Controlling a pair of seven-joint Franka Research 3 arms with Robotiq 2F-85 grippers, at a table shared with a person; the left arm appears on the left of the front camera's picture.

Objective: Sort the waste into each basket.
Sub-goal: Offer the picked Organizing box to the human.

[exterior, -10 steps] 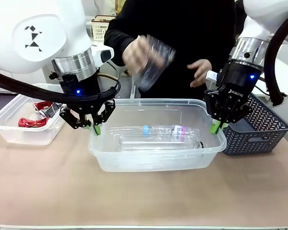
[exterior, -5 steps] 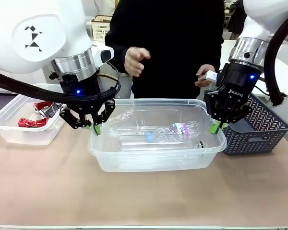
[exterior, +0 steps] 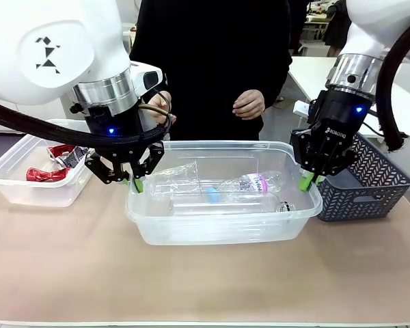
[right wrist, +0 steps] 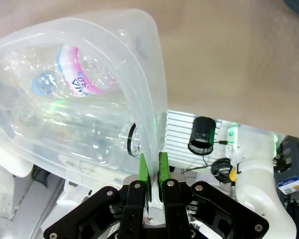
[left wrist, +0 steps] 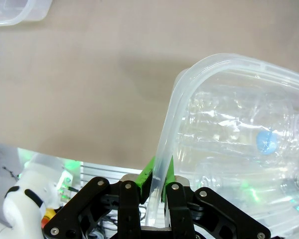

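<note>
Front view: left pincer [exterior: 137, 183] clenched on the left rim of the middle clear tub [exterior: 222, 229], right pincer [exterior: 305, 182] clenched on its right rim. Inside the tub, clear bottles [exterior: 225, 191], one with a pink label [exterior: 259, 183]. At far left, a second clear tub [exterior: 17, 188] with red cans [exterior: 46, 174] in it; at far right, a dark grey slotted basket [exterior: 365, 184]. Across the bench [exterior: 205, 280], person's hands [exterior: 249, 104] up and clear of the tub.

Left wrist view: green pads [left wrist: 148, 174] pinching the thin rim edge-on, wall bowed slightly just above the grip. Best to keep this hold square and low on the rim; avoid twisting, since the plastic looks flexible.

Right wrist view: same pinch on the opposite rim [right wrist: 150, 149], bottle mouth [right wrist: 129, 142] near the wall. Likely a steadying job while bottles get dropped in: hold both sides level, no pulling apart, no lifting one side ahead of the other, or the tub may flex and slip free.
</note>
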